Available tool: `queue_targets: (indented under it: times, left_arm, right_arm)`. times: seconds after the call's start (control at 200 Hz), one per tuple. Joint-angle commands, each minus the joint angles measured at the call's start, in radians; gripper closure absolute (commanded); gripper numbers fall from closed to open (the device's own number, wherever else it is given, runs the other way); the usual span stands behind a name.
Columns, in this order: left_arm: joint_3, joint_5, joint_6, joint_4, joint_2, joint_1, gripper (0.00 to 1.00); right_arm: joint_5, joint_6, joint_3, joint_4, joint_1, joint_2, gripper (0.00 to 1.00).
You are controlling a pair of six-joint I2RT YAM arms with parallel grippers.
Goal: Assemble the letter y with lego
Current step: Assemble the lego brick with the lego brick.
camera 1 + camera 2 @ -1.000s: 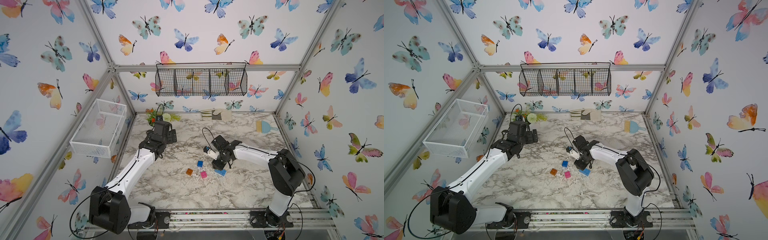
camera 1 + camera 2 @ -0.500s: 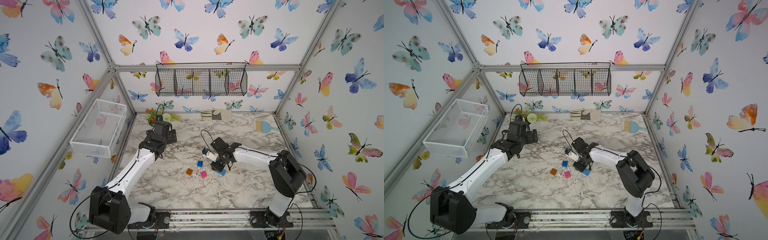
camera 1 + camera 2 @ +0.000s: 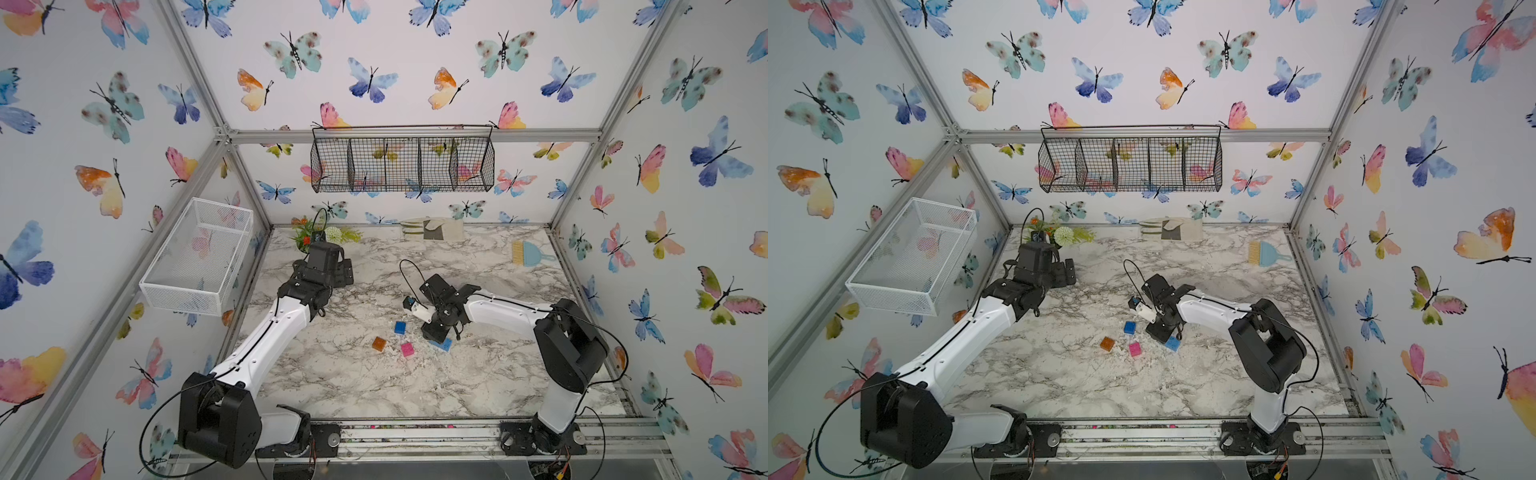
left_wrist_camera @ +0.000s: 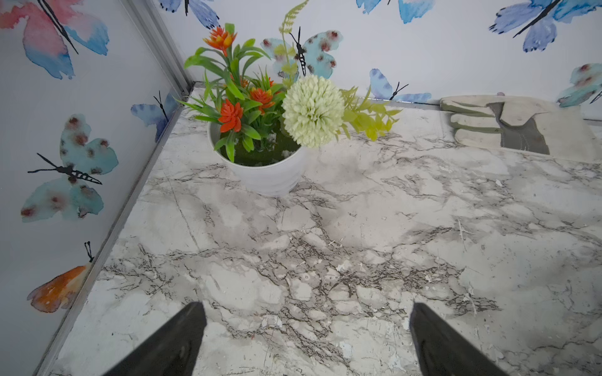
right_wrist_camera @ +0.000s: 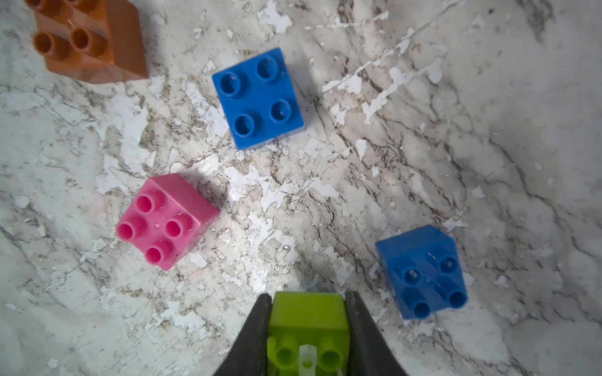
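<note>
**Held green brick may jostle its loose neighbours**

Our right gripper (image 5: pixel 308 294) is clamped on the lime green brick (image 5: pixel 308 325). A blue brick (image 5: pixel 423 273) sits near it, so we judge a skewed descent could knock it. The pink brick (image 5: pixel 166 221), second blue brick (image 5: pixel 259 97) and orange brick (image 5: pixel 91 42) lie apart, unjoined. Far off, our left gripper (image 4: pixel 306 304) gapes idle by the flower pot (image 4: pixel 267 175).

Your marble surface (image 3: pixel 332 386) carries four loose bricks near its middle, none touching. Take the pink brick (image 3: pixel 407 349) as your mark: the orange brick (image 3: pixel 378 343) lies near on its left, a blue brick (image 3: pixel 400 327) just behind it, and a second blue brick (image 3: pixel 443 345) near on its right. Well behind it, along the back wall, sit the flower pot (image 4: pixel 267 175), the glove (image 3: pixel 432 229) and the brush (image 3: pixel 528 253).
</note>
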Motion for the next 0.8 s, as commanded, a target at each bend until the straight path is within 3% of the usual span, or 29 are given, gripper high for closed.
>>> queue_targets:
  times: [0.0, 0.591, 0.661, 0.791]
  left_arm:
    - [0.018, -0.008, -0.006, -0.009, -0.01, -0.004, 0.02]
    - [0.018, -0.012, -0.006, -0.009, -0.006, -0.004, 0.01]
    - [0.018, -0.011, -0.005, -0.009, -0.005, -0.004, 0.01]
    - [0.017, -0.017, -0.004, -0.01, -0.001, -0.005, 0.01]
  right_arm:
    - [-0.04, -0.008, 0.009, -0.046, 0.007, 0.063, 0.99]
    - [-0.021, 0.035, 0.045, -0.04, 0.007, 0.098, 0.99]
    - [-0.034, 0.038, 0.072, -0.027, 0.007, 0.091, 0.96]
    - [-0.066, 0.037, 0.11, -0.017, 0.007, 0.083, 0.78]
